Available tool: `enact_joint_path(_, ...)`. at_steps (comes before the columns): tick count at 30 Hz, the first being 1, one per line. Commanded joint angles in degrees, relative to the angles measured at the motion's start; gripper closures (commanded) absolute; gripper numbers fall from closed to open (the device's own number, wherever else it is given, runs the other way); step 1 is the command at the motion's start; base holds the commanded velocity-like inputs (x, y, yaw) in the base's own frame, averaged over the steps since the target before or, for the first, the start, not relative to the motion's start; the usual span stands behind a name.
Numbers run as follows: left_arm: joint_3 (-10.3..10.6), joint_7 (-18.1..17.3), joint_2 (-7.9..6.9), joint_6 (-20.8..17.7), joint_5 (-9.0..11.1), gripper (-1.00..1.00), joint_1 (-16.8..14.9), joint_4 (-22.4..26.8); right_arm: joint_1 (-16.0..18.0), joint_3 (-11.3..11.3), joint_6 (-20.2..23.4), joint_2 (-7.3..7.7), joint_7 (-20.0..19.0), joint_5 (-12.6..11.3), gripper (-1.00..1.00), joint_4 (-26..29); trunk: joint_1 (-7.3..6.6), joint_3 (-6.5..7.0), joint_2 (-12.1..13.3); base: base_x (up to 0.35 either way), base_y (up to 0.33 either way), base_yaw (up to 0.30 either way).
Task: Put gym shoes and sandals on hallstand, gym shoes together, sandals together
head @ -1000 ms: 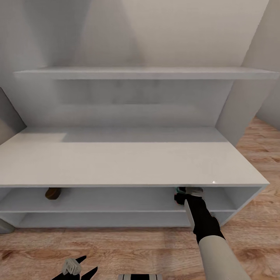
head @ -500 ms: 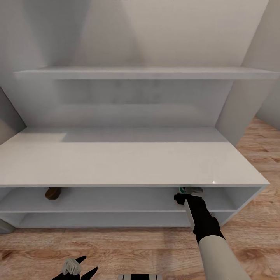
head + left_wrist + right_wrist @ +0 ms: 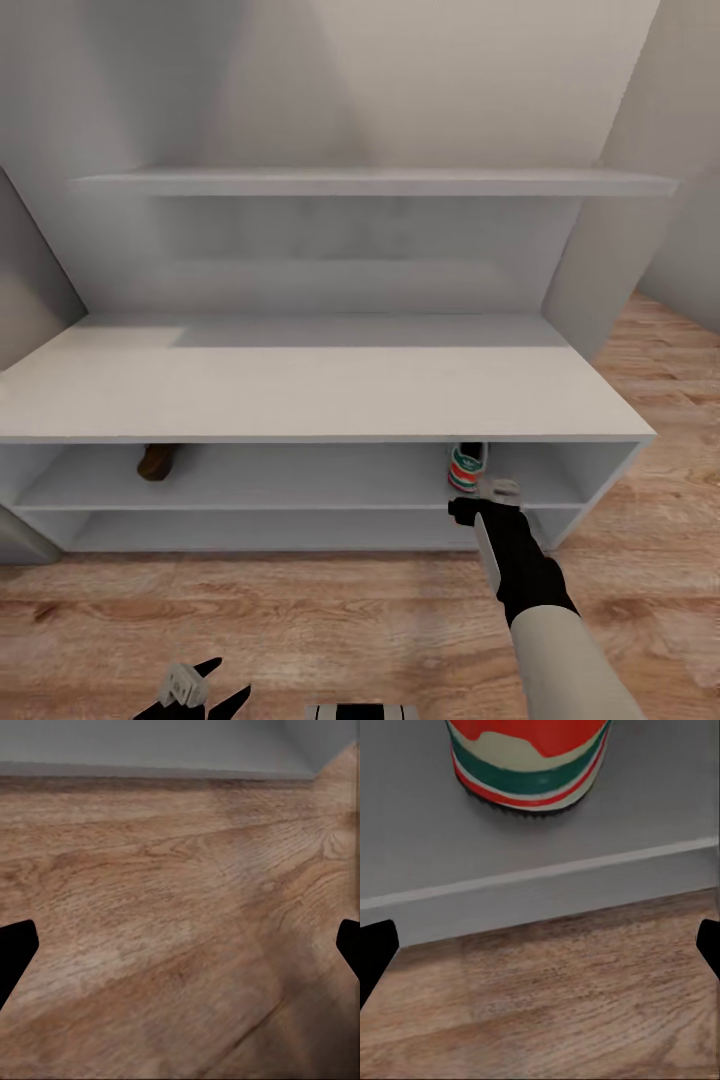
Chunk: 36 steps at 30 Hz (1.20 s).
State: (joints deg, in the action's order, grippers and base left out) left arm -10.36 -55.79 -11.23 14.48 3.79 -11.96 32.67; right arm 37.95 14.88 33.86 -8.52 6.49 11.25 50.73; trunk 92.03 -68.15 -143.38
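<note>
- Pale grey is the hallstand (image 3: pixel 300 390): a low bench with two long open shelves under a broad top, a tall back panel and a wall shelf (image 3: pixel 370 182) above it
- On the upper open shelf, towards its right end, stands one gym shoe (image 3: pixel 465 467) — heel outward, with a red-orange patch over green and cream bands; in the right wrist view the same gym shoe (image 3: pixel 529 765) sits on the grey shelf, just behind the shelf's front edge
- Towards the left end of that same shelf lies a dark brown sandal (image 3: pixel 160 461), partly under the shadow of the top; well apart from the shoe
- The right tool (image 3: pixel 497 492) hangs just in front of the shelf edge, near the shoe's heel but not touching it; its fingertips (image 3: pixel 376 952) show far apart at both edges of the wrist view, spread wide and holding nothing
- The left tool (image 3: pixel 205 685) is low over the corridor floor (image 3: pixel 330 620) — fingers splayed, nothing between them; its wrist view looks down on bare wood planks (image 3: pixel 180 930)
</note>
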Motion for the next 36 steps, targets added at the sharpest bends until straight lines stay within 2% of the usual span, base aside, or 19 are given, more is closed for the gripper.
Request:
enact_joint_path(1,-0.08,-0.21,-0.01,0.27,0.08,-1.0,-0.05,-0.07,0.03,0.15,0.3,-0.07,-0.14,0.44,-1.0,0.07,-0.05,-0.04,-0.02,-0.327,0.0,0.0)
enact_joint_path(26,-0.54,-0.2,0.05,0.21,0.14,-1.0,-0.06,-0.07,0.02,-0.07,0.16,-0.01,-0.3,0.3,-1.0,-0.11,-0.05,-0.04,-0.02,-0.329,0.0,0.0)
enact_joint_path(36,-0.63,-0.19,0.02,0.24,0.16,-1.0,-0.08,-0.07,-0.04,-0.17,0.15,0.01,-0.42,0.35,-1.0,-0.61,-0.05,-0.04,-0.02,-0.131,0.0,0.0)
